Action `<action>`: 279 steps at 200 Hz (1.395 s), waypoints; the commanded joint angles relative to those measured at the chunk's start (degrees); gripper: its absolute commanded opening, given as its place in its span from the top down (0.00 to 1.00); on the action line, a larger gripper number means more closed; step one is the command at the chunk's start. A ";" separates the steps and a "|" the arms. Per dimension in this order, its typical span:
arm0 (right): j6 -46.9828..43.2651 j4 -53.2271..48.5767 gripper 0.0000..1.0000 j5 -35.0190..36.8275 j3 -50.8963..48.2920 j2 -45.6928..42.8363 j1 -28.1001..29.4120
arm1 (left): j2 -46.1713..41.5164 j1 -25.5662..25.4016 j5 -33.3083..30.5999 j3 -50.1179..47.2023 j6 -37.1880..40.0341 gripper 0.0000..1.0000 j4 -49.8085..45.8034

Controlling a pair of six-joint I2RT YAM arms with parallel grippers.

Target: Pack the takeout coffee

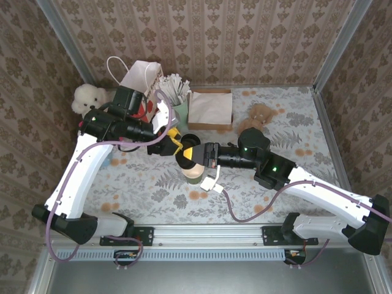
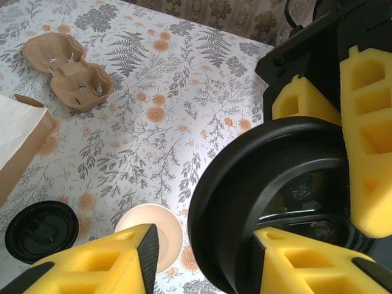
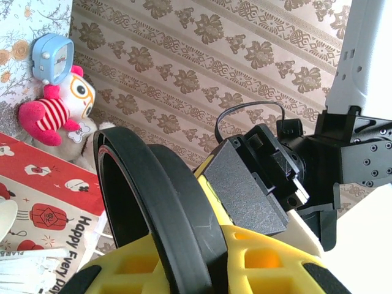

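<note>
Top external, right fingers horizontal, pinching lid

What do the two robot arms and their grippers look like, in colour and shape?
The left arm and right arm have white lower links and black upper housings with green lights. A purplish cable runs along each. The left gripper and right gripper have yellow fingers with hollow cells.

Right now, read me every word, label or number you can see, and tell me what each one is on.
"Happy Every Da", cut off at the end, on the red and white paper gift bag.
Small print at that bag's bottom corner: too small to read.
Nothing else is legible.
</note>
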 commanded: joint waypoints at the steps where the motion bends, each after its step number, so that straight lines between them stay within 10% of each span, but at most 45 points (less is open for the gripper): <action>1: -1.94 0.79 0.92 -1.20 2.45 0.53 0.99 | 1.70 -0.58 3.56 1.31 1.70 0.58 -1.07; 123: -1.25 -0.55 0.87 1.17 3.13 0.88 1.09 | 0.86 -0.50 4.90 -0.78 3.35 1.00 -0.39; 169: 4.52 -2.19 0.30 11.72 2.61 -0.47 1.52 | -2.63 0.03 -1.16 -5.63 -5.93 1.00 11.21; 211: 38.14 -17.87 0.00 32.58 12.09 -0.90 5.10 | -9.31 0.45 -21.53 -15.81 -20.82 1.00 24.57; 279: 122.72 -8.18 0.00 50.37 -0.12 -8.64 0.56 | -9.32 -1.06 -38.97 -18.76 -51.13 1.00 17.22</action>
